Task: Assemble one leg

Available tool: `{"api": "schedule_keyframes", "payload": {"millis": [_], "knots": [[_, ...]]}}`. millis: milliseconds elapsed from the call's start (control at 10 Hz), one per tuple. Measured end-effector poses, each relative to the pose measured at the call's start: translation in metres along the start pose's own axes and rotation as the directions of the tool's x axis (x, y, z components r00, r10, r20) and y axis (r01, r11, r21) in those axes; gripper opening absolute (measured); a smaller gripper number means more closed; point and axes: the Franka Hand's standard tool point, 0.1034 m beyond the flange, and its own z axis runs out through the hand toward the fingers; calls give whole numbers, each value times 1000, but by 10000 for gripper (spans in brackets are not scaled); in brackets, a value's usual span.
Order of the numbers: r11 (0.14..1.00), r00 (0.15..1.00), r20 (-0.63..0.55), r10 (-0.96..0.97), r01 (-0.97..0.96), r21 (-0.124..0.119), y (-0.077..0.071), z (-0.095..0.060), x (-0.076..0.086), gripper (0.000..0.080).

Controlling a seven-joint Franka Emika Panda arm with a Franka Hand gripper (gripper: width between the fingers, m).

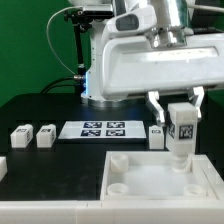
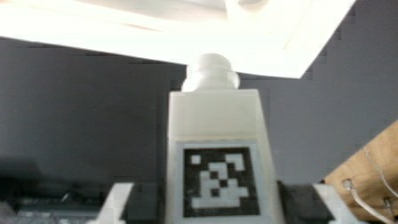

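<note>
My gripper (image 1: 181,118) is shut on a leg (image 1: 181,128), a small white oblong block with a black-and-white coded tag on its face. I hold it upright, its lower tip over the far right corner of the large white tray-like piece (image 1: 140,180). In the wrist view the leg (image 2: 219,140) fills the middle, its tag facing the camera and its round peg pointing at the white tray (image 2: 178,35). My gripper (image 2: 221,200) has a finger on each side of the leg. I cannot tell whether the peg touches the tray.
Several more white legs lie on the black table: two at the exterior view's left (image 1: 19,136) (image 1: 45,135), one at the left edge (image 1: 2,167), one beside the held leg (image 1: 157,134). The marker board (image 1: 96,129) lies behind the tray.
</note>
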Motion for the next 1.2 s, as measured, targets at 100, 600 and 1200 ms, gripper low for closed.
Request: {"api": "schedule_keyframes", "payload": {"millis": [100,600,1200], "knots": [[1000,999,37,-3,2,12,2,10,0,291],[999,999,34,-24,22,33,-21,23,-2,291],[999,999,26,-34,34,33,-26,28,-16,291]]}}
